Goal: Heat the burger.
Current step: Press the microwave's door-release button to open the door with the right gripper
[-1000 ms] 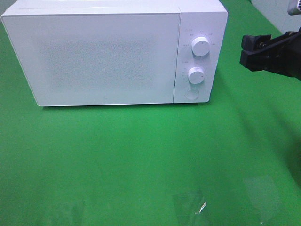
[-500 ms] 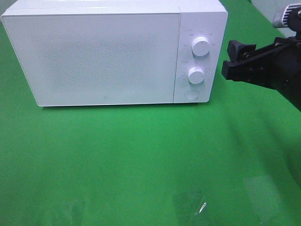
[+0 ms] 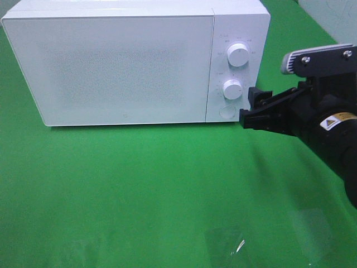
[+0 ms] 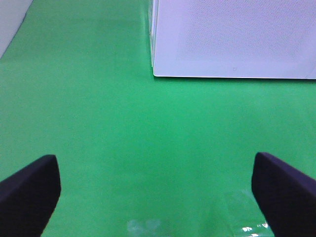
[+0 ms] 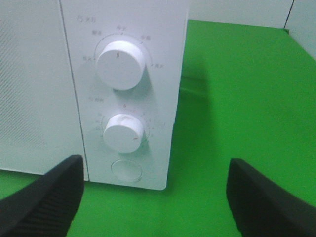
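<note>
The burger is not showing in any view; the microwave [image 3: 111, 67] is standing with its door [image 3: 117, 70] shut and the speckled front is letting nothing through, so where the burger lies relative to either gripper cannot be told. The right gripper [image 3: 246, 106] is hovering just in front of the control panel [image 3: 245, 28] at the microwave's right end, with its jaws spread wide and nothing between them. In the right wrist view the two dark fingers [image 5: 44, 197] are framing the lower knob [image 5: 123, 132] and the round button [image 5: 127, 169], while the upper knob [image 5: 121, 61] is sitting above them; the fingertips are appearing clear of the panel rather than touching it. The left gripper [image 4: 154, 160] is also gaping fully and gripping nothing, hanging low over the green tabletop [image 4: 123, 113] with the microwave's front lower corner [image 4: 155, 74] lying ahead of it, well apart from the fingers.
</note>
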`<state>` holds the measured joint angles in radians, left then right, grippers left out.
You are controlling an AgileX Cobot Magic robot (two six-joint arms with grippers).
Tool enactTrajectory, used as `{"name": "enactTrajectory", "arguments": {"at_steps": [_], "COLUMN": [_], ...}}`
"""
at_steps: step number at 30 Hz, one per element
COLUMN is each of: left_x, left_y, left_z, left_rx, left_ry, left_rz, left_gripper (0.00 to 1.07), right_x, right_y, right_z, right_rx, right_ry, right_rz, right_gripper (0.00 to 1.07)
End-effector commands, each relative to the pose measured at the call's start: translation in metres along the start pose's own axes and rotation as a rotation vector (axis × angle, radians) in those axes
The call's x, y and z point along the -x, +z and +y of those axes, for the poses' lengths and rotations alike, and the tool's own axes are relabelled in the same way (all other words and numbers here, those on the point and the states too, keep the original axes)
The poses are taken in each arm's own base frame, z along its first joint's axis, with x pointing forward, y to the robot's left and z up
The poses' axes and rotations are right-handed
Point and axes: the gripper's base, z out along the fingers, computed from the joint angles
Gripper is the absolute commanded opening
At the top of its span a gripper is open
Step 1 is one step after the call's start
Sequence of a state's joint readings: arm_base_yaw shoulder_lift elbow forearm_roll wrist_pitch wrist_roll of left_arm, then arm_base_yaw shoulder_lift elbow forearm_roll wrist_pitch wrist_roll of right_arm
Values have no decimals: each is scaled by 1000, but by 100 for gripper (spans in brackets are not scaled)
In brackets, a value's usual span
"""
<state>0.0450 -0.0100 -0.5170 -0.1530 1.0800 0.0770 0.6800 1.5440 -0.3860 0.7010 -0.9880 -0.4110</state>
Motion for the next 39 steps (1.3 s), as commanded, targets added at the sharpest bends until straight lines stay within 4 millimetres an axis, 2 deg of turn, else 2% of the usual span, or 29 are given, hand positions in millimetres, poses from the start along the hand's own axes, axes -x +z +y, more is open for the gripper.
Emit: {"name": "enactTrajectory", "arguments": {"at_steps": [1, 6, 8, 11, 12, 13, 15, 16, 17, 19, 20, 21, 22, 23, 24, 27, 29, 30, 33, 39], "left_x": [0, 0, 0, 0, 0, 0, 0, 0, 0, 0, 0, 0, 0, 0, 0, 0, 0, 0, 0, 0], "left_y": [-1, -1, -1, -1, -1, -1, -1, -1, -1, -1, -1, -1, -1, -1, -1, -1, -1, -1, -1, -1], "left_z": [0, 0, 0, 0, 0, 0, 0, 0, 0, 0, 0, 0, 0, 0, 0, 0, 0, 0, 0, 0], "left_rx": [-5, -5, -5, -5, -5, -5, -5, -5, -5, -5, -5, -5, -5, -5, -5, -5, -5, -5, -5, -5], "left_ry": [6, 6, 6, 6, 6, 6, 6, 6, 6, 6, 6, 6, 6, 6, 6, 6, 6, 6, 6, 6], "left_rz": [-22, -22, -22, -22, -22, -22, -22, -22, -22, -22, -22, -22, -22, -22, -22, -22, -22, -22, -22, -22], "left_gripper": [100, 100, 100, 100, 100, 100, 100, 100, 100, 100, 100, 100, 100, 100, 100, 100, 100, 100, 100, 100], "right_x": [-9, -17, -25, -27, -29, -29, -30, -30, -30, -30, -30, -30, -30, -30, -30, -30, -30, -30, -32, -33], "right_y": [1, 4, 7, 7, 8, 8, 8, 8, 8, 8, 8, 8, 8, 8, 8, 8, 8, 8, 8, 8], "right_z": [14, 16, 17, 18, 18, 18, 18, 18, 18, 18, 18, 18, 18, 18, 19, 19, 22, 22, 23, 24], "right_rx": [22, 20, 15, 14, 13, 13, 10, 10, 9, 9, 7, 7, 9, 9, 12, 16, 37, 37, 29, 22], "right_ry": [-7, 24, 135, 170, 246, 246, 427, 427, 551, 617, 737, 737, 863, 863, 1004, 1068, 1285, 1285, 1455, 1492], "right_rz": [-29, -16, 2, 9, 18, 18, 21, 21, 22, 22, 24, 24, 25, 25, 27, 29, 48, 48, 81, 101], "right_gripper": [76, 76, 73, 71, 67, 67, 55, 55, 46, 42, 34, 34, 24, 24, 17, 15, 7, 7, 1, 0]}}
